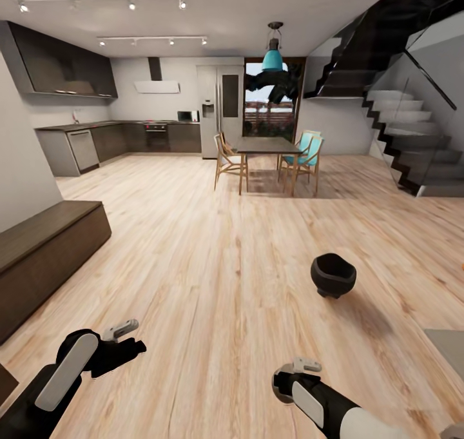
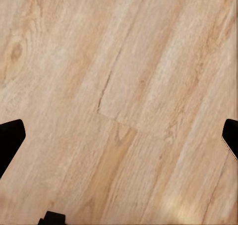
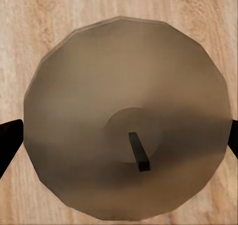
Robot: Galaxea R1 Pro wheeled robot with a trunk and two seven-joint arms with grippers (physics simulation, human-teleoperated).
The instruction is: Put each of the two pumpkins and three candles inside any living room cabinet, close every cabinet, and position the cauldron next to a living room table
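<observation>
Eyeing cauldron point(image 1: 333, 274) upright on wood floor point(image 1: 212, 278): likely rigid, bulky, heavy; best taken at rim. Left gripper point(image 2: 119, 136) spread, empty; right gripper point(image 3: 119, 136) holding a wide round candle.

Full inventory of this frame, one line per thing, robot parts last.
Dark round-bellied cauldron: 1, black-grey, on the floor right of centre, ahead of the right arm.
Long low dark brown wooden cabinet: 1, along the left wall.
Light wood plank floor: throughout.
Dark dining table: 1, at the far middle.
Wooden chairs: several around that table, some with teal seats.
Teal pendant lamp: 1, above the dining table.
Kitchen counters and steel fridge: far wall.
Dark staircase: right.
Round tan candle with a short dark wick: 1, held in the right gripper.
Left tool: open, over bare floor.
Right tool: holding the candle.
</observation>
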